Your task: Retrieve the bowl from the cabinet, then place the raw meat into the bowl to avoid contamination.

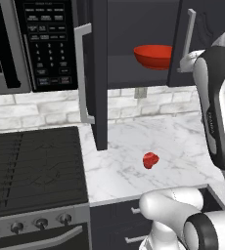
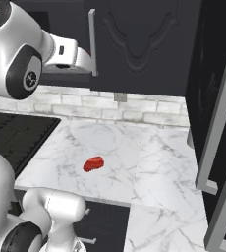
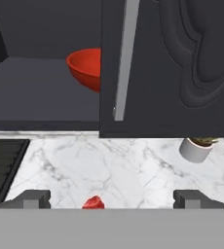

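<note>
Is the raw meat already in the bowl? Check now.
No, the raw meat lies on the marble counter; the bowl sits inside the cabinet.

A glossy red round bowl (image 3: pixel 84 68) is seen on the dark cabinet (image 3: pixel 182 73) shelf, partly hidden by a carved door; a small red meat lump (image 3: pixel 93 203) lies on the marble worktop (image 3: pixel 133 165).

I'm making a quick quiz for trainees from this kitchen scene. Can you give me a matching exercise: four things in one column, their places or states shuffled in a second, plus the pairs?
Things:
1. bowl
2. raw meat
3. gripper
4. plant pot

Places or states:
A. lying on the marble counter, near its middle
B. open, holding nothing
C. on the shelf inside the open cabinet
D. on the counter by the wall, below the cabinet door

Pairs: 1-C, 2-A, 3-B, 4-D
</note>
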Controlling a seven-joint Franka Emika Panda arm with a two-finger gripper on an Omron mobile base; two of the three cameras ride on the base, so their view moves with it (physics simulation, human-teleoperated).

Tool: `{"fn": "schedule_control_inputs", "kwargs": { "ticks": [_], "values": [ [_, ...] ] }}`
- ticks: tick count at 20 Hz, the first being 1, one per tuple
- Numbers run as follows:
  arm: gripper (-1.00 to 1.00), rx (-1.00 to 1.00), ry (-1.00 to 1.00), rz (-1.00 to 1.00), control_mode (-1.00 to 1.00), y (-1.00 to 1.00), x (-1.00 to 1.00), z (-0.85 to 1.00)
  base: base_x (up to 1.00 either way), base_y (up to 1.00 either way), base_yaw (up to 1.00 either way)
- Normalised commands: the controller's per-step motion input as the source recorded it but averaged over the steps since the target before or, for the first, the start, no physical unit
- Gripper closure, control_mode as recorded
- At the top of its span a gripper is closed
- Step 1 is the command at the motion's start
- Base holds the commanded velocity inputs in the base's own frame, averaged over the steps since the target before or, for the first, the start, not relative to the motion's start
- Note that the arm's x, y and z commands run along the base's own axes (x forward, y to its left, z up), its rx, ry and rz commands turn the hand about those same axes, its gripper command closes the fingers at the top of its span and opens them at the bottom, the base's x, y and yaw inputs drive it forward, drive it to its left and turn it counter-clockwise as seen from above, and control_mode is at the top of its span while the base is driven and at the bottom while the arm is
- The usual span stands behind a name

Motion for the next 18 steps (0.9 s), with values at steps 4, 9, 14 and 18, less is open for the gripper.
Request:
{"fn": "schedule_control_inputs", "kwargs": {
  "ticks": [4, 9, 14, 18],
  "values": [
    [-1.0, 0.1, 0.0, 0.0, -1.0, -0.03, 0.43, 0.0, 0.0, 0.0, 0.0],
    [-1.0, 0.06, 0.0, 0.0, -1.0, 0.0, 0.35, 0.0, 0.0, 0.0, 0.0],
    [-1.0, 0.0, -0.03, -0.02, -1.0, 0.0, 0.28, 0.0, 0.0, 0.0, 0.0],
    [-1.0, 0.0, -0.06, -0.05, -1.0, -0.05, 0.25, 0.0, 0.0, 0.0, 0.0]
  ]
}}
